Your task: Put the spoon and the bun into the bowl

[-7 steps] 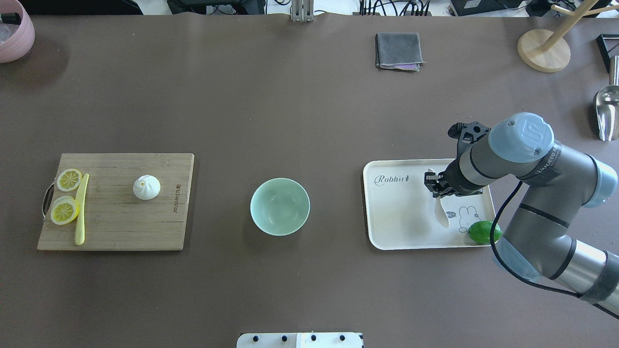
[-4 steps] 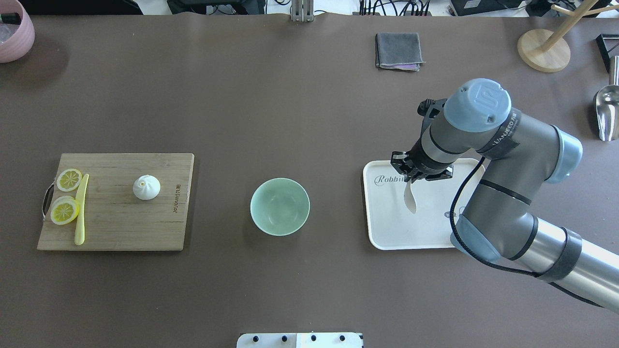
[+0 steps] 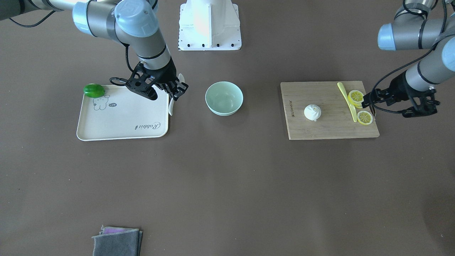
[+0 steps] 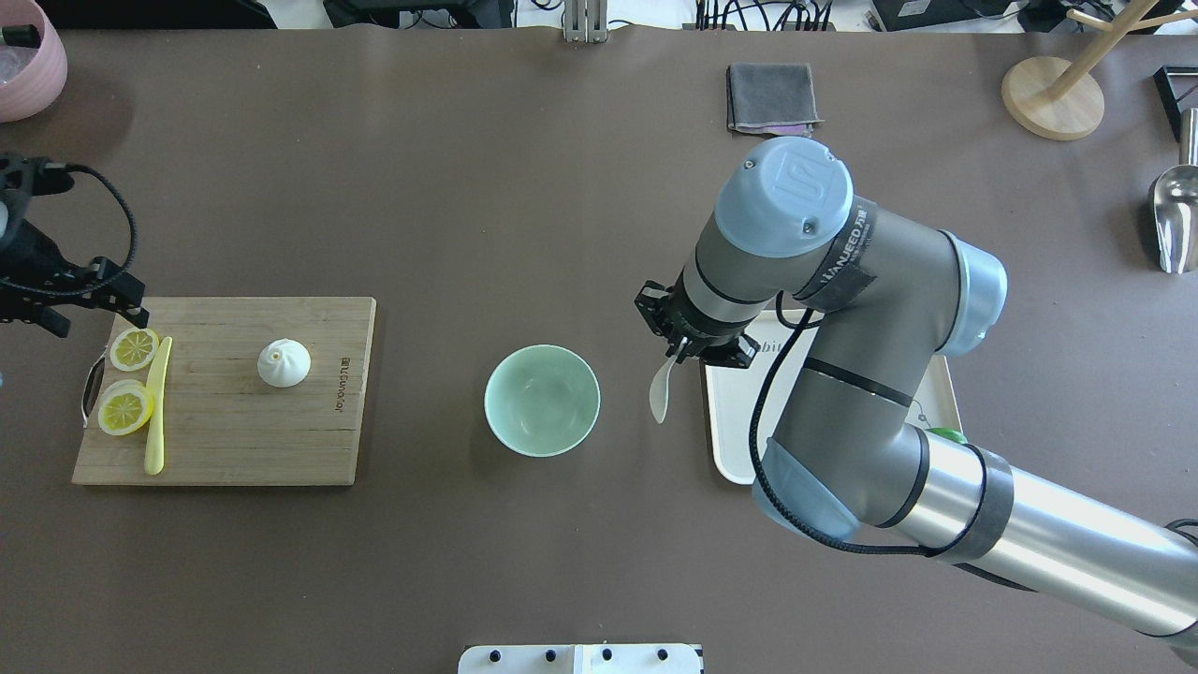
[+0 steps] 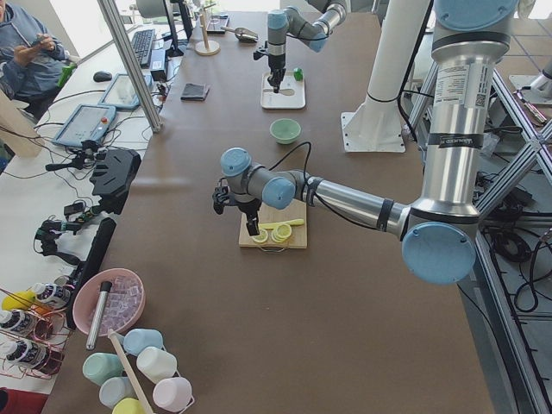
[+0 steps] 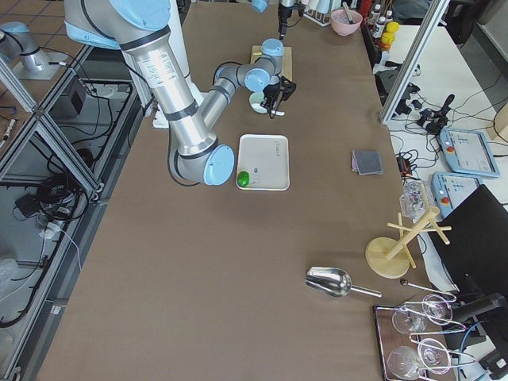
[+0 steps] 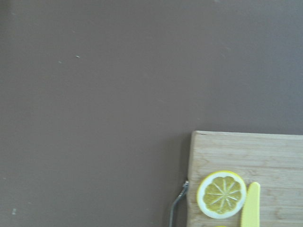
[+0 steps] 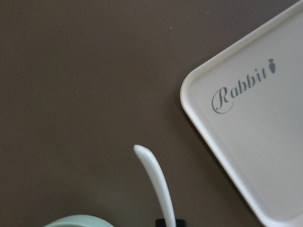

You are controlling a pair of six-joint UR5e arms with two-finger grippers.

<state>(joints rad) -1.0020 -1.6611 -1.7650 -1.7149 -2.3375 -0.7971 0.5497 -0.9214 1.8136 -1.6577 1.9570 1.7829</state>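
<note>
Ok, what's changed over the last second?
The right gripper, shut on the spoon, lifted it off the tray and carried it toward the bowl; it now hangs between the two. The left gripper has come in by the cutting board, near its far corner. The bun, bowl and board have not moved.

Right fingers [image 4: 686, 350] pinched, left fingers [image 4: 120, 292] spread.

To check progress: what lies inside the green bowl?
Nothing: the bowl is bare inside, fully in view. The spoon hangs beside it in the right gripper; the bun sits on the board.
</note>
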